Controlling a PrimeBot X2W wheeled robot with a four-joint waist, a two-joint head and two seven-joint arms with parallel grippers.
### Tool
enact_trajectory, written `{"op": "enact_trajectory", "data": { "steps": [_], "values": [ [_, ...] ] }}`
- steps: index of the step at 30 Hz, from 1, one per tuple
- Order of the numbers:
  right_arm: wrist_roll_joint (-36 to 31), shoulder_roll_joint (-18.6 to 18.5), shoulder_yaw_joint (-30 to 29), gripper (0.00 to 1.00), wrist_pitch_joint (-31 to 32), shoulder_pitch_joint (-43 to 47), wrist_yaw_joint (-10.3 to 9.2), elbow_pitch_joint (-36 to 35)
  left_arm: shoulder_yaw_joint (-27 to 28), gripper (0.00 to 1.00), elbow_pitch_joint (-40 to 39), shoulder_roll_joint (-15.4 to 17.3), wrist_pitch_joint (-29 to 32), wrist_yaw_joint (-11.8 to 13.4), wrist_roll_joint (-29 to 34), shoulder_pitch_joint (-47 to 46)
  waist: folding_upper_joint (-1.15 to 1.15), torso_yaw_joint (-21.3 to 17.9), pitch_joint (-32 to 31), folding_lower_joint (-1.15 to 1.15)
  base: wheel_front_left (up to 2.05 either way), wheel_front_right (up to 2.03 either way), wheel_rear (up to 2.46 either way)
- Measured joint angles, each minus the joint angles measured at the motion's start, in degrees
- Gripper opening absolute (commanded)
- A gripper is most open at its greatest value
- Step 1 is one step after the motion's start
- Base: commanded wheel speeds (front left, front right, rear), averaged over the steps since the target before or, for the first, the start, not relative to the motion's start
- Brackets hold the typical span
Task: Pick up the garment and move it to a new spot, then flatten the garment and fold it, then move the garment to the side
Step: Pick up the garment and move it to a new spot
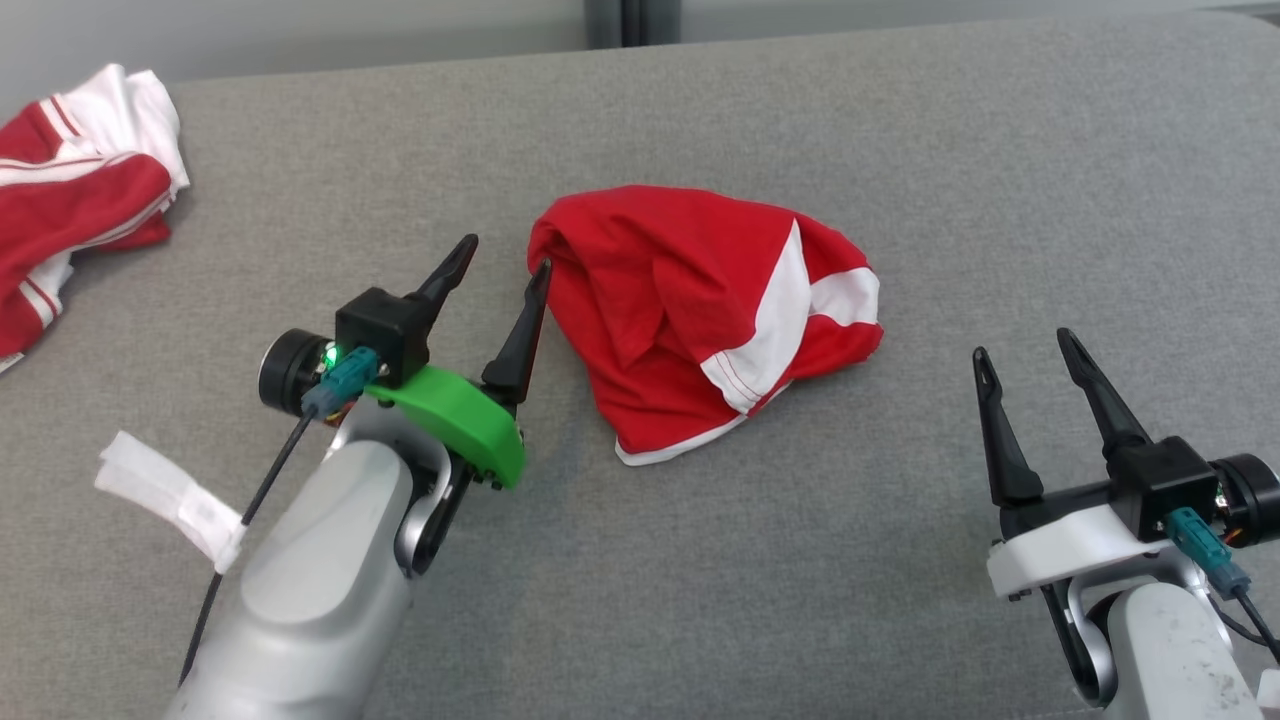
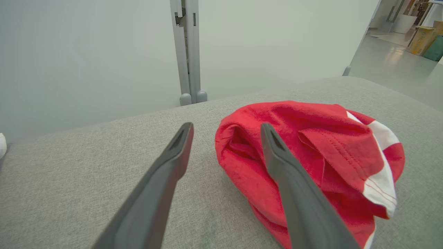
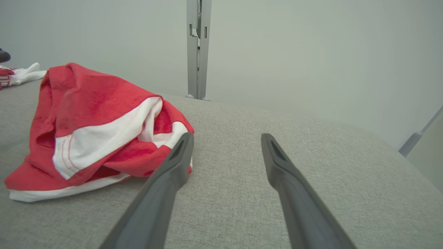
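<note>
my left gripper (image 1: pixel 507 253) is spread apart with nothing between its fingers, over the grey padded surface (image 1: pixel 900 150). the tip of its inner finger sits just beside the left edge of the garment (image 1: pixel 690 300); i cannot tell whether it touches the cloth. the garment, red with white bands, lies in a crumpled heap near the middle of the surface, between my two grippers. my right gripper (image 1: pixel 1021 343) is also spread wide and empty, near the garment's right side but apart from it. a second red and white garment (image 1: pixel 80 200) lies bunched at the far left, well apart. a white strip (image 1: pixel 170 490) is attached to my left arm's cable at lower left.
</note>
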Motion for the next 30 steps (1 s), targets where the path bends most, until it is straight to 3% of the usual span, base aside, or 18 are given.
{"op": "enact_trajectory", "data": {
  "steps": [16, 30],
  "values": [
    [2.0, 0.0, 0.4, 1.0, 0.0, 5.5, 0.0, 0.2, 17.0, 1.0, -14.3, -3.4, 0.0, 0.4, 7.5, 24.1, 0.0, 3.4, -10.7, 0.0, 0.0, 0.0, 0.0],
    [5.0, 0.0, 0.4, 1.0, 0.0, 10.3, 0.0, 0.7, 25.5, 1.0, -20.1, -6.4, 0.0, 0.3, 10.7, 38.0, 0.0, 4.6, -14.0, 0.0, 0.0, 0.0, 0.0]
  ]
}}
